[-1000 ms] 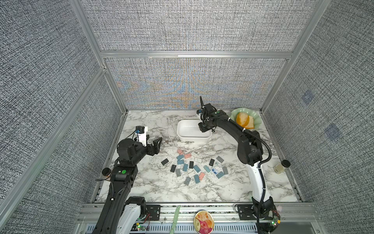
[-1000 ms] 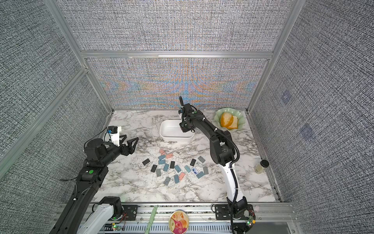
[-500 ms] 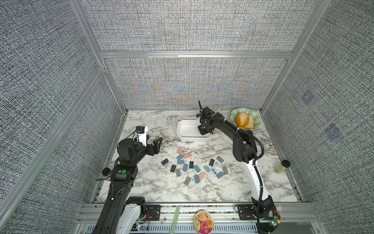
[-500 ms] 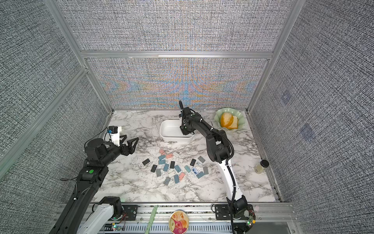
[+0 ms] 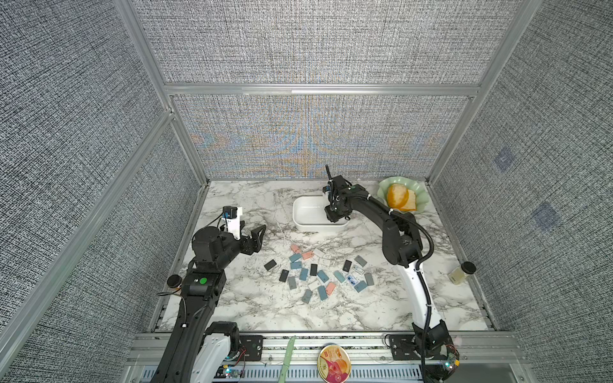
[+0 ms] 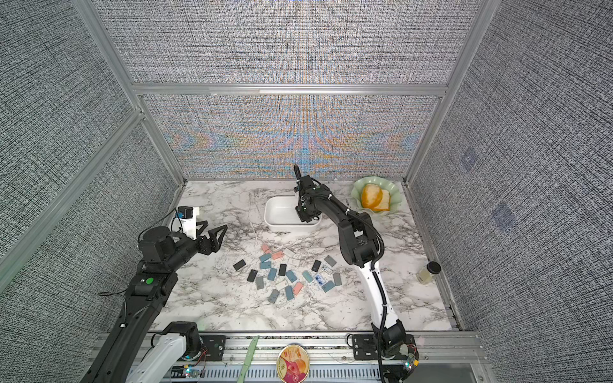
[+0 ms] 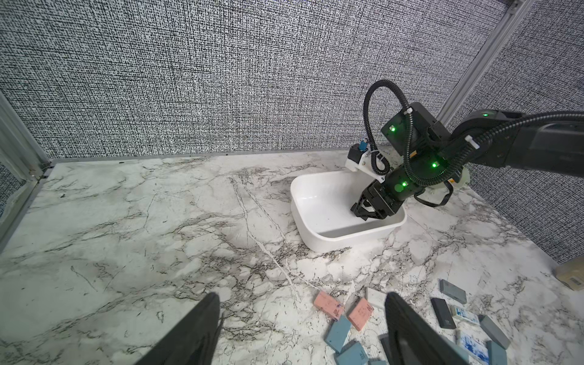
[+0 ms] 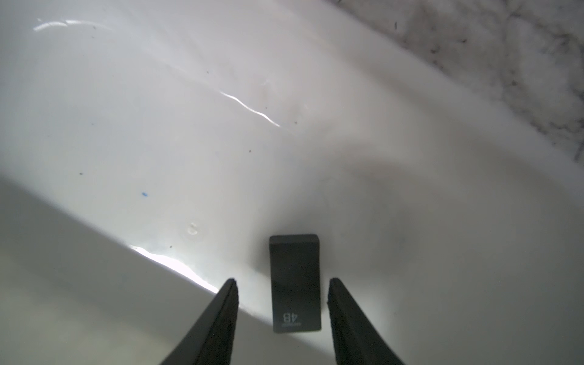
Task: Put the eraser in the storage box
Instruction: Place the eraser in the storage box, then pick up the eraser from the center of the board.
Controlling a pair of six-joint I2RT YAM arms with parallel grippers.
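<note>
Grey woven walls (image 5: 298,49), marble tabletop (image 5: 252,298)

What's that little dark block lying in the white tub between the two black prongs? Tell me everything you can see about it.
It is a black eraser, a small flat rectangular block with rounded edges and a matte, rubbery look. Pale "4B" lettering with a line of tiny print sits near one end. It lies flat on the glossy white floor of the storage box. The right tool straddles it, jaws open with a gap on each side, so only the box floor touches it.
</note>
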